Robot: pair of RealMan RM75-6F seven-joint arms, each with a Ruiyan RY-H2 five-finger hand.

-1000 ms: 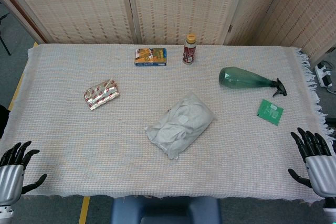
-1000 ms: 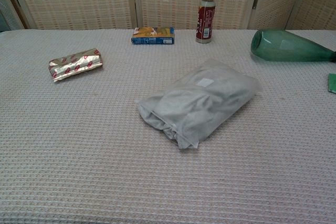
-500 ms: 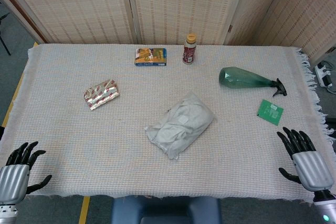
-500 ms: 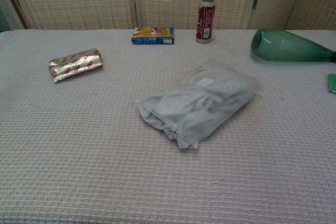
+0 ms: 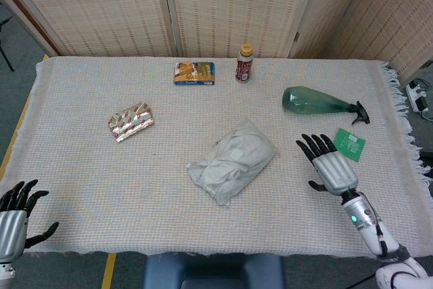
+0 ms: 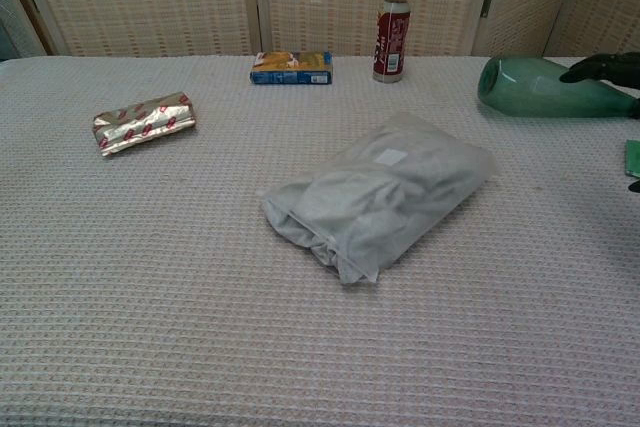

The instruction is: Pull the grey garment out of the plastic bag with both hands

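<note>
Plastic bag [image 5: 232, 160] with the grey garment sits mid-table; right hand [image 5: 329, 165] hovers beside it, fingers spread, left hand [image 5: 15, 214] looks spread too, well apart.

Cloudy, perhaps matt plastic bag [image 5: 232, 160] on rough woven tablecloth [image 5: 88, 181]; glossy green bottle [image 5: 316, 101], shiny foil packet [image 5: 130, 121].

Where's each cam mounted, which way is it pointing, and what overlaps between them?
Head view: high above the near table edge, looking steeply down; shows left hand at the near-left corner, right hand over the cloth.
Chest view: lower, but well above table height, looking obliquely down across toward the screen; only right-hand fingertips at the right edge.
Shared: plastic bag, green bottle, foil packet.
</note>
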